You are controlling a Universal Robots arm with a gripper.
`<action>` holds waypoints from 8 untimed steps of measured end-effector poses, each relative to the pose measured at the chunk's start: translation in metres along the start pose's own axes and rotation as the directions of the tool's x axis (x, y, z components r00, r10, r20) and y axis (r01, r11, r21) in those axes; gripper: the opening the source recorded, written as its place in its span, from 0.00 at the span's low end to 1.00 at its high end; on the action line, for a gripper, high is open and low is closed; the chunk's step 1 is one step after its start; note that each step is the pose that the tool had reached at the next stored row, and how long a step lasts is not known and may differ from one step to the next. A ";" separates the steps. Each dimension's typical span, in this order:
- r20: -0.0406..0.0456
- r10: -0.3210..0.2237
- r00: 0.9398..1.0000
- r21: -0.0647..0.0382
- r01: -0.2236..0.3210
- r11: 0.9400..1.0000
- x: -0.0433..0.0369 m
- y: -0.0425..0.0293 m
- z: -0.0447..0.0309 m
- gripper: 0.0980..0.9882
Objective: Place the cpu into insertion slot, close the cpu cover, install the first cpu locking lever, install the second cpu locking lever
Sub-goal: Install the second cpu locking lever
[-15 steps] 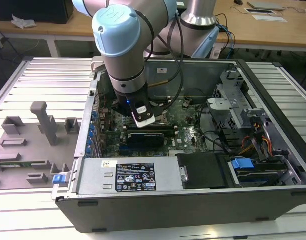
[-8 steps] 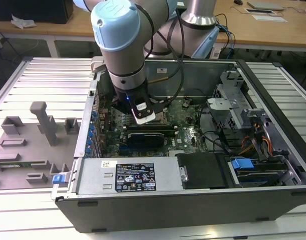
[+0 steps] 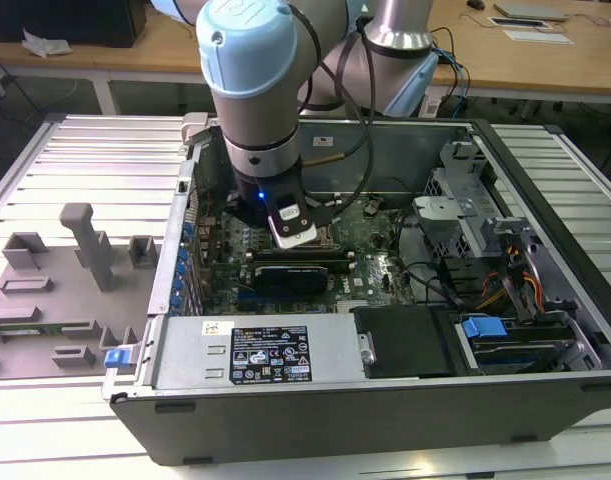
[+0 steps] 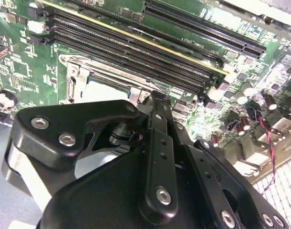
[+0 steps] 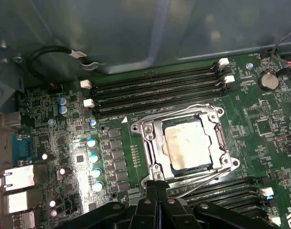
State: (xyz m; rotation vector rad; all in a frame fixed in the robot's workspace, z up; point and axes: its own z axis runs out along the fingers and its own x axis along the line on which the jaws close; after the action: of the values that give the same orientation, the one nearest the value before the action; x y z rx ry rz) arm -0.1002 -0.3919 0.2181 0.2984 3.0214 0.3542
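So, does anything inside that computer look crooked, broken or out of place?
Nothing stands out. The cpu lies flat and square in its socket, the cpu cover sits level around it, and the pincer hangs just beside the socket's edge.

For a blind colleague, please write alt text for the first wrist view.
The cpu sits in the insertion slot on a green motherboard, the cpu cover closed around it. The gripper hovers at the socket's edge, beside black memory slots.

Arm (image 3: 250,75) showing pale-blue joint caps, silver tubing, black cable looping; gripper (image 4: 152,102) showing black linkages, silver screws.
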 end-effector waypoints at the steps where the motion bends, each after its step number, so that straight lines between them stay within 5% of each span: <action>1: -0.004 0.001 1.000 0.001 -0.001 1.000 -0.0012 0.0004 -0.0013 0.01; 8: -0.013 0.003 1.000 0.003 -0.003 1.000 -0.0074 0.0064 -0.0213 0.01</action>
State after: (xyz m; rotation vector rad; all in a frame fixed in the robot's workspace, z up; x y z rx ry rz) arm -0.0940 -0.3920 0.2408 0.3022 3.0345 0.3533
